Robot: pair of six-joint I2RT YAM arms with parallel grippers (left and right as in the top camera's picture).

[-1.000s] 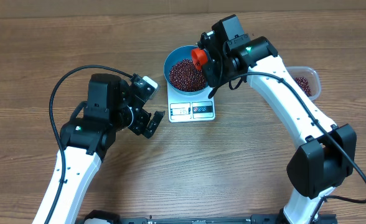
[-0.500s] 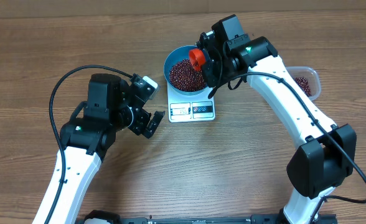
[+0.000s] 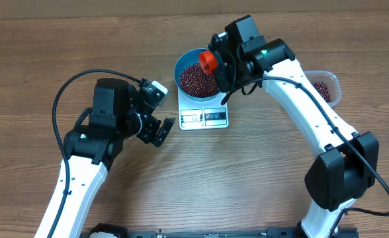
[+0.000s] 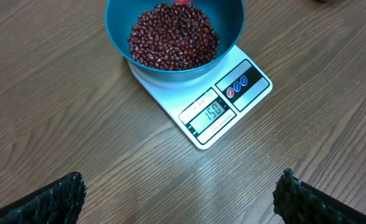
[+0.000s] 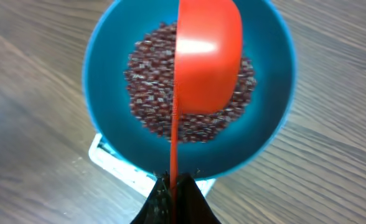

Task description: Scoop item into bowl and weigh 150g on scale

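Observation:
The teal-blue bowl [image 3: 182,66] [image 4: 229,25] [image 5: 102,74] stands on the white scale [image 3: 204,118] [image 4: 233,99] [image 5: 108,158] and holds a heap of dark red-brown beans [image 3: 194,79] [image 4: 173,37] [image 5: 149,87]. The scale's display reads 150 in the left wrist view. My right gripper [image 3: 222,69] [image 5: 172,186] is shut on the thin handle of an orange-red scoop [image 3: 209,61] [image 5: 206,56], which hangs tipped over the bowl. My left gripper [image 3: 160,109] [image 4: 180,196] stands open over bare table left of the scale, nothing between its fingers.
A clear plastic tub [image 3: 325,88] with more beans sits at the right, partly behind the right arm. The wooden table [image 3: 49,53] spreads all around. A black cable loops off the left arm [image 3: 88,145].
The scoop has shifted very slightly left over the bowl. The left arm has not moved.

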